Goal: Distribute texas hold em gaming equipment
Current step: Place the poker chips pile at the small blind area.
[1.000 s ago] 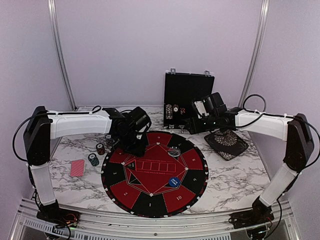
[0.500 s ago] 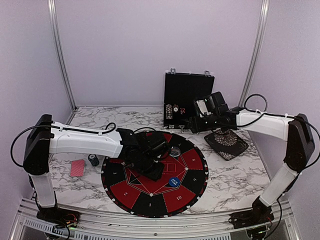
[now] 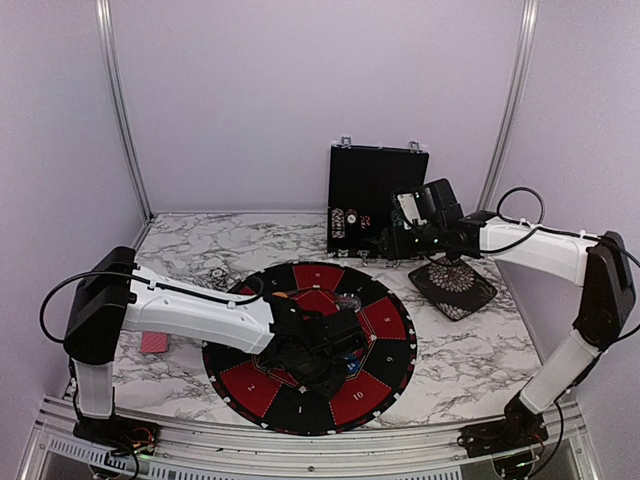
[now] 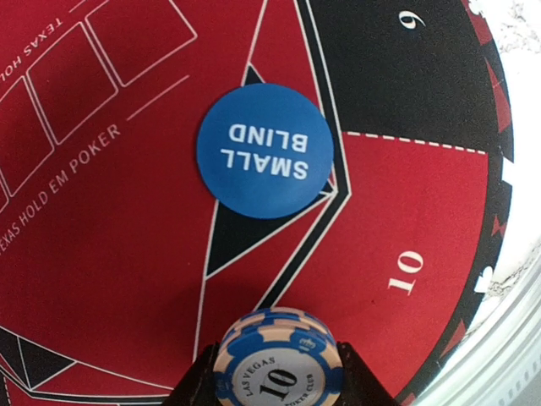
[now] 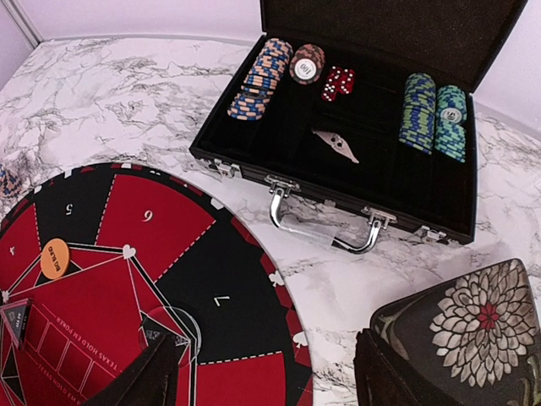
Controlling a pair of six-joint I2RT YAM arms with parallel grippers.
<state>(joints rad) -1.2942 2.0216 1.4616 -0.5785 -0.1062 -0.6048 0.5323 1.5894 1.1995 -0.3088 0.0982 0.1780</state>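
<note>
My left gripper [image 4: 279, 379] is shut on a short stack of blue-and-cream poker chips [image 4: 279, 359] marked 10. It hangs over the red segment 10 of the round mat [image 3: 250, 385], just short of the blue SMALL BLIND disc [image 4: 264, 150]. An orange disc [image 5: 54, 258] and a clear disc [image 5: 165, 328] also lie on the mat. My right gripper [image 5: 266, 381] stands open and empty above the mat's far right rim, in front of the open black case [image 5: 338, 199]. The case holds blue-and-cream chips [image 5: 258, 80] and teal chips [image 5: 431, 114].
A black patterned dish [image 3: 452, 282] sits right of the mat, close under my right gripper's right finger. Red dice [image 5: 338, 82] and a metal piece [image 5: 336, 145] lie in the case. A red-backed card [image 3: 153, 342] lies on the marble at the left, beside my left arm.
My left arm has swung from the chips at the mat's left edge across the mat to its near right side, carrying the blue chips. The right arm has barely shifted.
</note>
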